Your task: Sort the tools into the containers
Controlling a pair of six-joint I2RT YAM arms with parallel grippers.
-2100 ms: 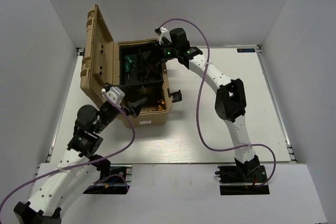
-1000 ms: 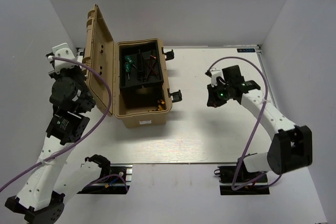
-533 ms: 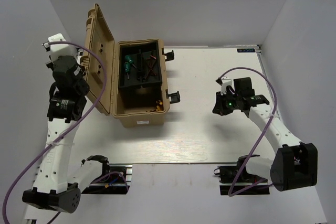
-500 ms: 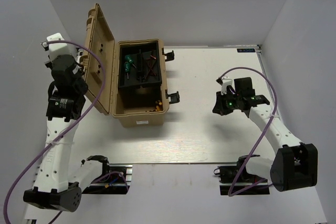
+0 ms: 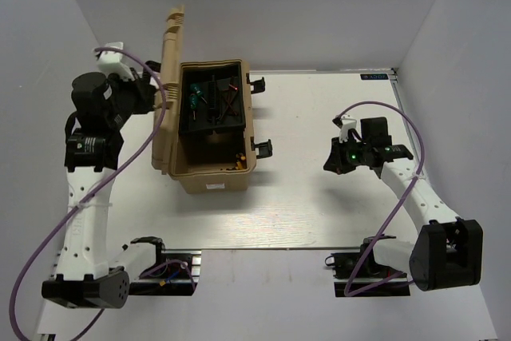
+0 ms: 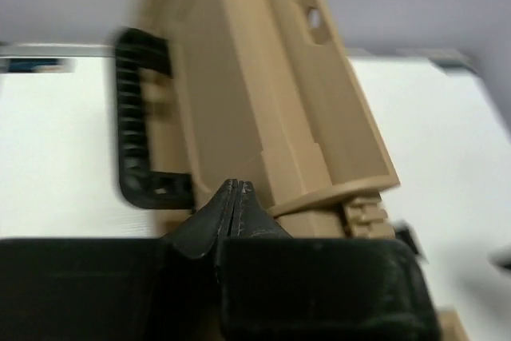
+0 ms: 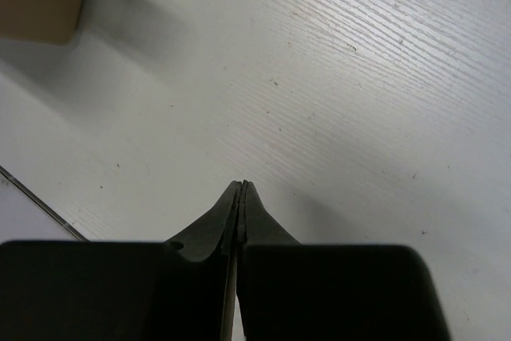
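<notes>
Bracing the lid (image 5: 171, 53) at 9 o'clock, left end effector (image 6: 235, 191) clenched, empty; right end effector (image 7: 241, 191) likewise. Tools (image 5: 209, 101) sit trayed; lid seems rigid, light, so push near its top.

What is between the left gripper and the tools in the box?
The tan lid of the box. It stands almost upright along the box's left side, and the left gripper, shut, is just behind its outer face. The tools lie in the black tray on the other side.
</notes>
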